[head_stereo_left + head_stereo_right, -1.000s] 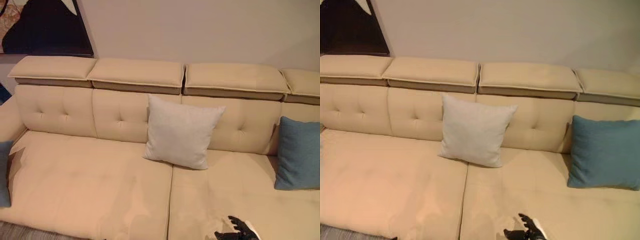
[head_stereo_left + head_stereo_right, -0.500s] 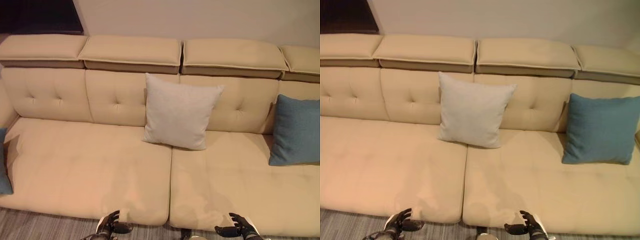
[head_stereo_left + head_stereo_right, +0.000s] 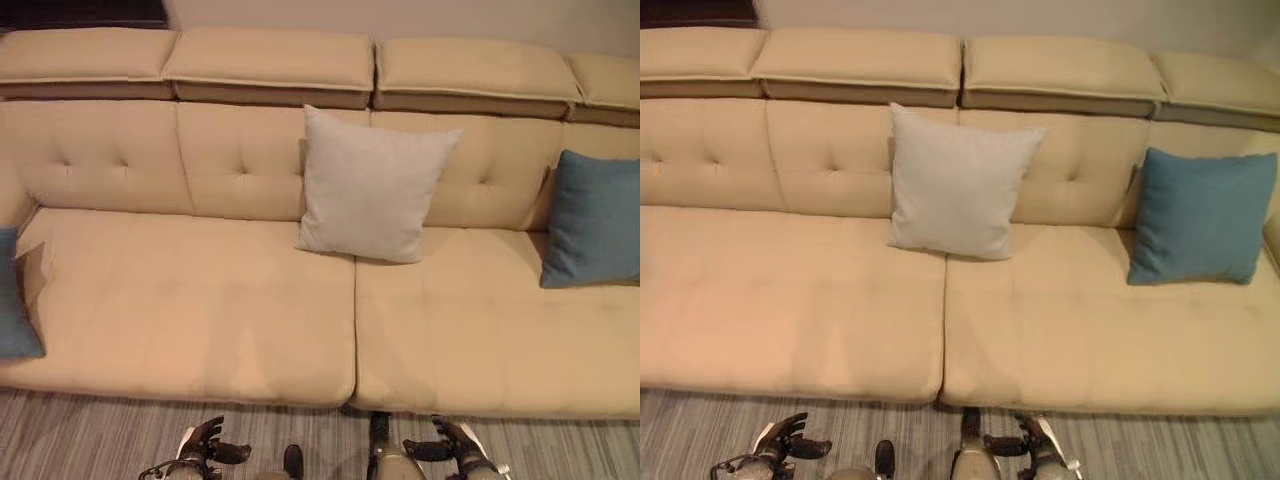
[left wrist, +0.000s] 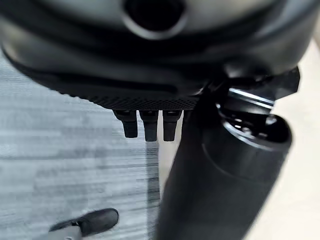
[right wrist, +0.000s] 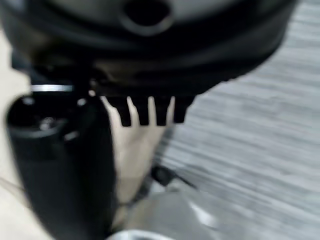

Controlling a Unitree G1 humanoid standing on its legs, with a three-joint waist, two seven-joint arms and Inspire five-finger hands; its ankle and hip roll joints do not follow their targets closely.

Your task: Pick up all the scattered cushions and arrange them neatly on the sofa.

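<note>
Both the left hand [image 3: 205, 445] and the right hand [image 3: 455, 452] hang low at the frame's bottom, fingers loosely spread, holding nothing. The blue cushion [image 3: 15, 300] at the sofa's [image 3: 200, 300] left edge could get overlooked, sitting half out of frame.

- No text, labels, numbers or signs can be read anywhere.
- Sofa [image 3: 200, 300] and cushions: plain fabric, no print seen.

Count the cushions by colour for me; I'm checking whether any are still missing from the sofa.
Light grey cushion: 1
Blue cushions: 2, one at the sofa's right end, one at its left end, cut off by the picture's edge
Total: 3
</note>
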